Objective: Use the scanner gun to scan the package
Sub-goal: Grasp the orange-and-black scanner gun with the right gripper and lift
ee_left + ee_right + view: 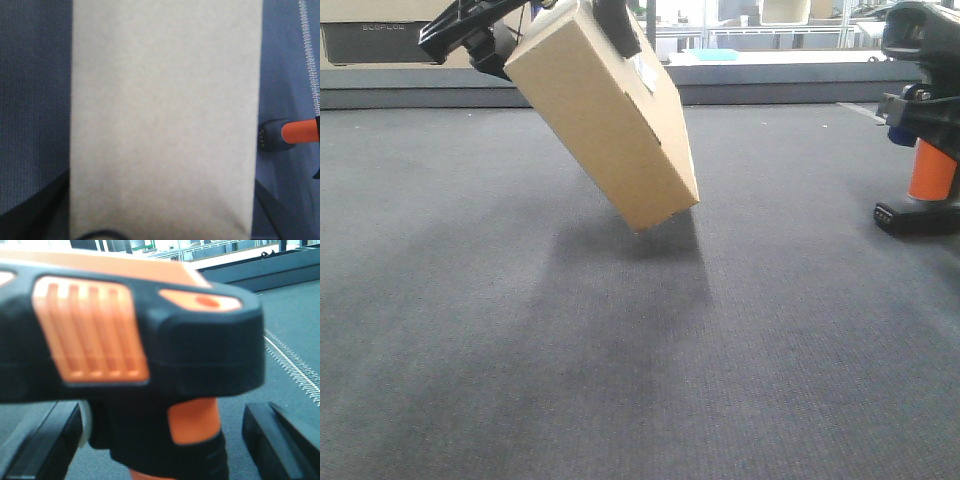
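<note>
Currently the package (610,130) hangs clear of the grey carpeted surface (620,380), tilted with its lower corner down and its shadow beneath it. The left gripper (555,25) is clamped on its upper end. A small white label (645,72) shows on the upper face, on the side toward the scanner gun (930,170).

The scanner gun stands well apart at far right, foot apparently on the surface. The right gripper (160,450) straddles the orange handle below the black head. Its fingers (272,432) are spread, with a gap showing on one side — not closed on anything as far as the wrist view shows.

Step in hand, as I judge it: get hold of the scanner and aim it.
- Close squarely on the handle, not the head, so the gun doesn't tip on its foot.
- Lift, then turn the nose toward the label face.
- Hold the box tilt steady.

Left arm reaches in from the top edge, left of centre; right arm sits low and level at the scanner's neck — most of it is out of frame.
</note>
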